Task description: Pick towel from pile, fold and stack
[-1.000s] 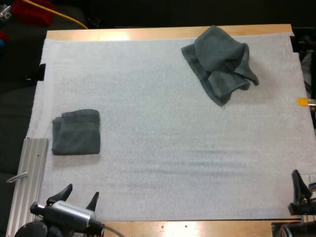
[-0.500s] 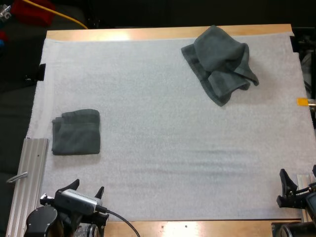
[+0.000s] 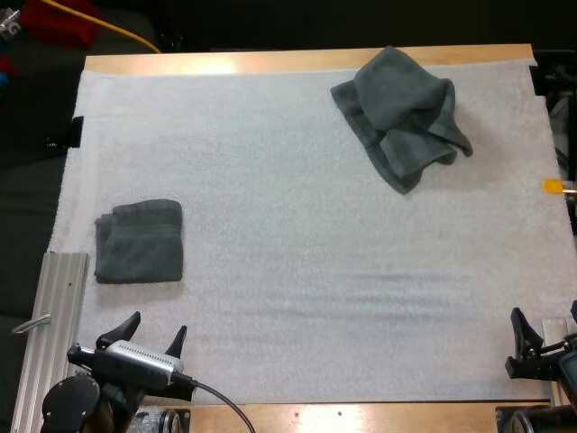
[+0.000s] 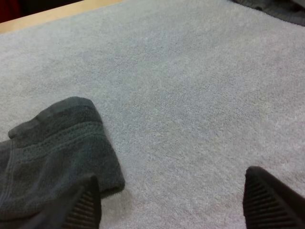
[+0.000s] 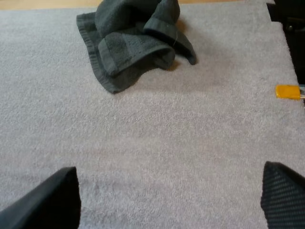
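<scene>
A crumpled dark grey-green towel (image 3: pixel 401 113) lies at the far right of the white mat (image 3: pixel 297 234); the right wrist view has that crumpled towel (image 5: pixel 133 40) well ahead of my fingers. A folded towel (image 3: pixel 140 241) rests flat at the mat's left side, and in the left wrist view this folded towel (image 4: pixel 50 152) sits just beyond one of my fingers. My left gripper (image 3: pixel 151 336) hovers open at the near left edge, a little in front of the folded towel. My right gripper (image 3: pixel 541 329) stands open at the near right corner, holding nothing.
A ribbed metal rail (image 3: pixel 52 334) runs along the mat's left near side beside my left arm. The wooden table edge (image 3: pixel 297 61) shows beyond the mat's far side.
My left gripper came slightly forward from the near edge, fingers apart throughout. The right gripper sank a little and shifted slightly left. Both towels stayed put.
</scene>
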Robot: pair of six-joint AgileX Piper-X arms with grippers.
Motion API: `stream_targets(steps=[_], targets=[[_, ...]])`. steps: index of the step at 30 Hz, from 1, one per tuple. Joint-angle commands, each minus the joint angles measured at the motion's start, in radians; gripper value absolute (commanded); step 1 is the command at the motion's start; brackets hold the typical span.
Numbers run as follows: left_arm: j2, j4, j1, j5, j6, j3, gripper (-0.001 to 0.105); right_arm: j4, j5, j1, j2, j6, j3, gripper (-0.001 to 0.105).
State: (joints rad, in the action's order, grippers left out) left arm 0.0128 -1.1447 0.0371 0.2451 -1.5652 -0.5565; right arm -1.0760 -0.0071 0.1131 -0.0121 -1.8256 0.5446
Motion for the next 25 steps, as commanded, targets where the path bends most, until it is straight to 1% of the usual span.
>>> stream_targets(steps=[1, 25], targets=[[0.139, 0.015, 0.004, -0.003, -0.007, -0.001, 0.061, 0.01, -0.004, -0.004, -0.041, -0.002, 0.001, 0.076], [0.139, 0.015, -0.011, -0.003, -0.007, -0.001, 0.061, 0.01, -0.004, -0.004, -0.041, -0.002, 0.001, 0.076]])
